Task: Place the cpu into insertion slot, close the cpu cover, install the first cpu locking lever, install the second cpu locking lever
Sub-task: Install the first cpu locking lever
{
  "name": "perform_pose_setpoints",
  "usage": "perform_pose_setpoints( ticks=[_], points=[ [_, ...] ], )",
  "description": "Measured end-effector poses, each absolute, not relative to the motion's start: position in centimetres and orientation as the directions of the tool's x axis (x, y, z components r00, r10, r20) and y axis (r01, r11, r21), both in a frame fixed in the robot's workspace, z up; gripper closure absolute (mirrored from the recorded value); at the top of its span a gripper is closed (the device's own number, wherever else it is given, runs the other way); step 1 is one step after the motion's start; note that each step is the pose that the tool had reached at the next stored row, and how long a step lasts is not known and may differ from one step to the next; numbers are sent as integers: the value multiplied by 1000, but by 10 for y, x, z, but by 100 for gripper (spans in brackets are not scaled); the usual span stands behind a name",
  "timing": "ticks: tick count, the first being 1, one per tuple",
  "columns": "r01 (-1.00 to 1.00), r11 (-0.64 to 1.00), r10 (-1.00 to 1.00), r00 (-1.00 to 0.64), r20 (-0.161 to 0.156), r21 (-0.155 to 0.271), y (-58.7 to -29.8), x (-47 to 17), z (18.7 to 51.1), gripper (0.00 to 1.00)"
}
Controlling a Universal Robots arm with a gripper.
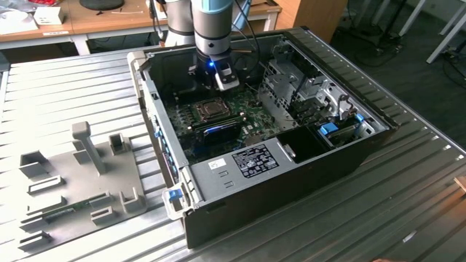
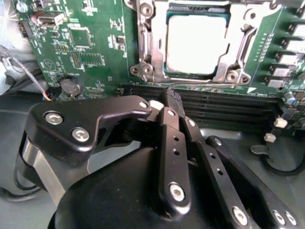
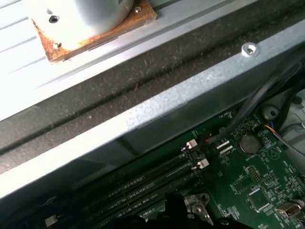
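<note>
Exterior view, arm: the arm comes down from the top of the picture into an open computer case (image 1: 342,158) lying on a ribbed metal table (image 1: 65,93)
Exterior view, gripper: the gripper (image 1: 218,87) hangs just above the green circuit board (image 1: 251,117), a blue light glowing on the wrist above it
Exterior view, insertion slot: the insertion slot (image 1: 213,109) sits on the board just below the gripper, towards the exterior view's left of the board's middle
Exterior view, surroundings: a grey fixture plate (image 1: 76,180) with upright blocks lies on the table at the exterior view's left of the case; a black label sticker (image 1: 256,161) is on top of the grey power supply in the case
Second wrist view, gripper: the gripper (image 2: 172,100) has its black fingers (image 2: 169,124) pressed together, tips meeting with nothing between them
Second wrist view, cpu: the cpu (image 2: 196,44) lies flat inside the insertion slot (image 2: 143,67), its pale metal top facing up
Second wrist view, cpu cover: the cpu cover (image 2: 236,59) lies down around the chip, its frame bordering the silver top
Second wrist view, memory slots: long black memory slots (image 2: 224,107) run between the socket and the fingertips
First wrist view, case: a grey case wall (image 3: 157,114) crosses the picture, with memory slots (image 3: 143,186) and the green board (image 3: 257,186) beside it
</note>
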State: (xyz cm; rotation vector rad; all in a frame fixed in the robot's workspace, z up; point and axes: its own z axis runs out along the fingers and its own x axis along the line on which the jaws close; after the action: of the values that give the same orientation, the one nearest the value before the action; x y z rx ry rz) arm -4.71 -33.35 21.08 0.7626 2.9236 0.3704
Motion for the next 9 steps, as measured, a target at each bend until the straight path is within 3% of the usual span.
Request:
perform_pose_setpoints(
  ticks=[9],
  points=[
    [466, 853, 487, -872, -40, 236, -334, -47, 211, 90]
  ],
)
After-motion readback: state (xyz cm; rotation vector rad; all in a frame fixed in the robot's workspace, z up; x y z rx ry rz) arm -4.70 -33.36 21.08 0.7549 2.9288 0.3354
